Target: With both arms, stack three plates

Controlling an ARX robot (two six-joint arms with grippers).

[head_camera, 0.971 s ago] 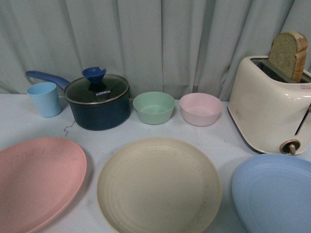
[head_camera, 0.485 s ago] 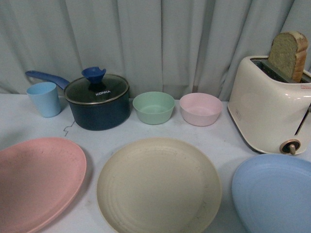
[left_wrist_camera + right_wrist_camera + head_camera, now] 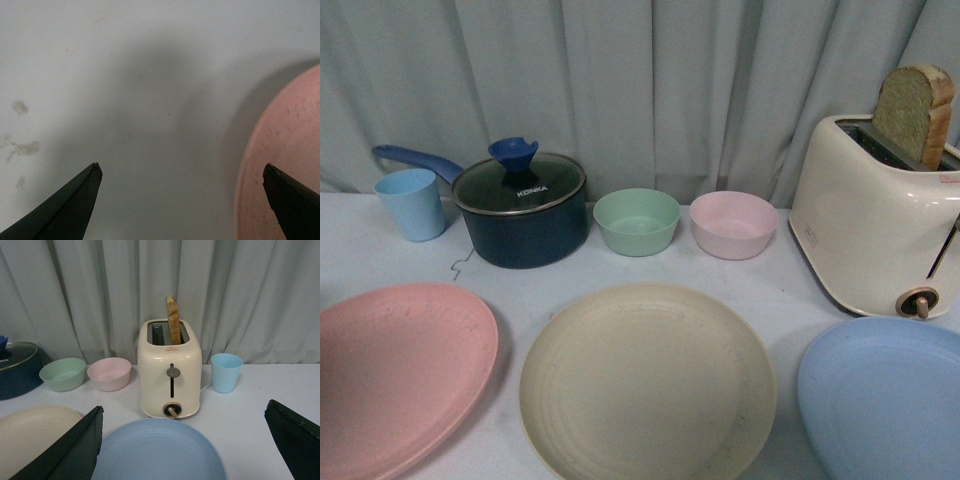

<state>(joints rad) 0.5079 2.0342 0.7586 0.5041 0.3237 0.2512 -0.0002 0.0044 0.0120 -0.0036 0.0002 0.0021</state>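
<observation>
Unstacked and apart on the white table [image 3: 790, 285] lie round matte pink plate [image 3: 400, 375], round matte beige plate [image 3: 645, 385], round matte light blue plate [image 3: 885, 400]; left gripper [image 3: 181, 167] and right gripper [image 3: 185, 406] both spread wide, holding nothing.

The front view's frame crops the round matte pink plate [image 3: 400, 375] at left and bottom, the round matte light blue plate [image 3: 885, 400] at right and bottom, and the round matte beige plate [image 3: 645, 380] along its near rim. A finger of my right gripper [image 3: 184, 412] hides part of the beige one.
</observation>
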